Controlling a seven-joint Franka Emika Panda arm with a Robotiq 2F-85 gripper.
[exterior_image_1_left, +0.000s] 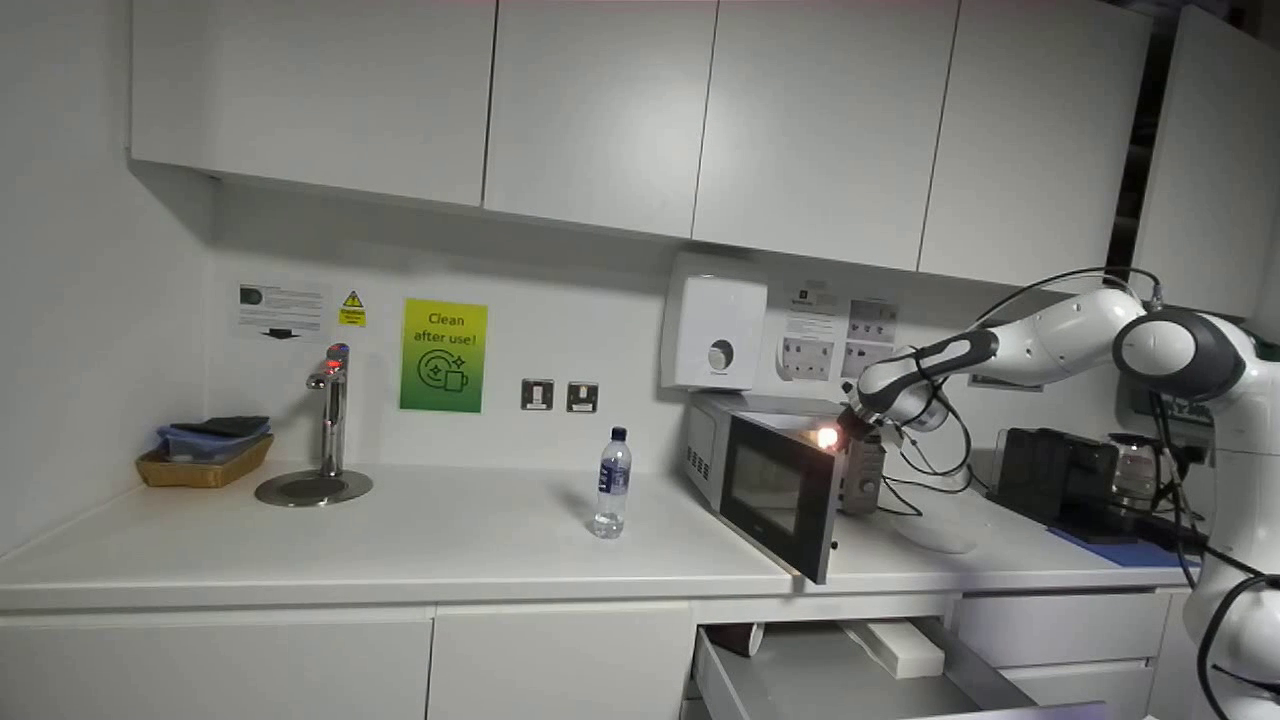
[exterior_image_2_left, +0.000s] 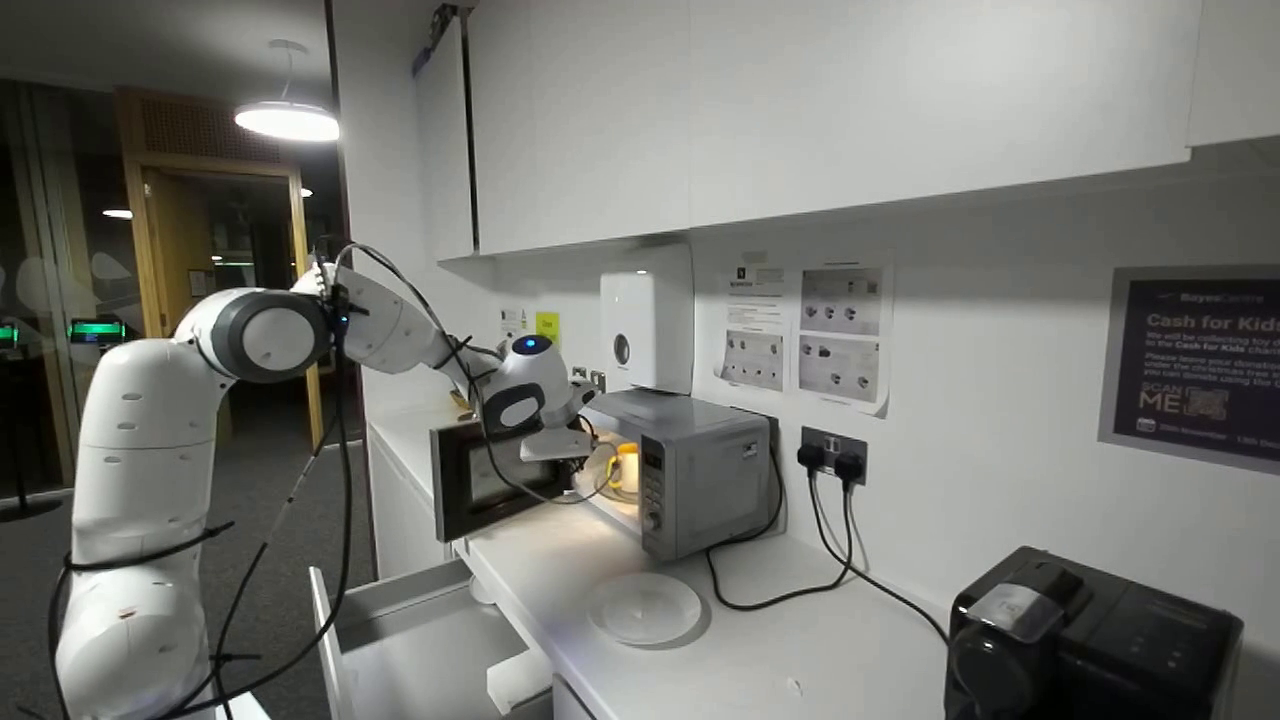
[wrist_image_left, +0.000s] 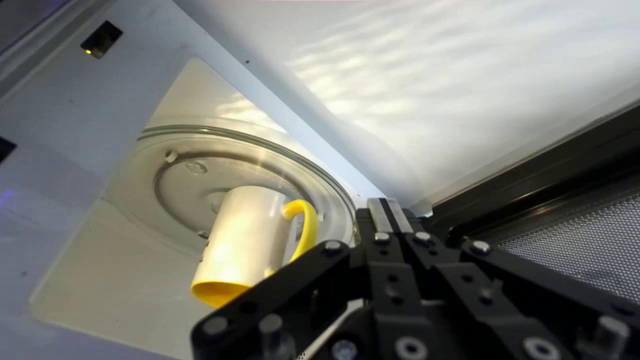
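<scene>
My gripper (wrist_image_left: 389, 216) is shut, its fingertips together with nothing visible between them. It is at the open front of the grey microwave (exterior_image_2_left: 715, 490), beside the inner side of its open door (wrist_image_left: 565, 240). I cannot tell whether it touches the door. A white mug (wrist_image_left: 245, 235) with yellow handle and yellow inside is in the lit microwave, by the glass turntable (wrist_image_left: 210, 131), left of the fingers and apart from them. The mug also shows in an exterior view (exterior_image_2_left: 628, 472). The gripper (exterior_image_1_left: 850, 422) is partly hidden behind the door's top edge in an exterior view.
An open drawer (exterior_image_1_left: 810, 690) juts out below the microwave, with a white box (exterior_image_1_left: 905, 648) inside. A white plate (exterior_image_2_left: 645, 608) lies on the counter. A water bottle (exterior_image_1_left: 612, 485) stands beyond the door. A black coffee machine (exterior_image_2_left: 1090, 640) and cables are nearby.
</scene>
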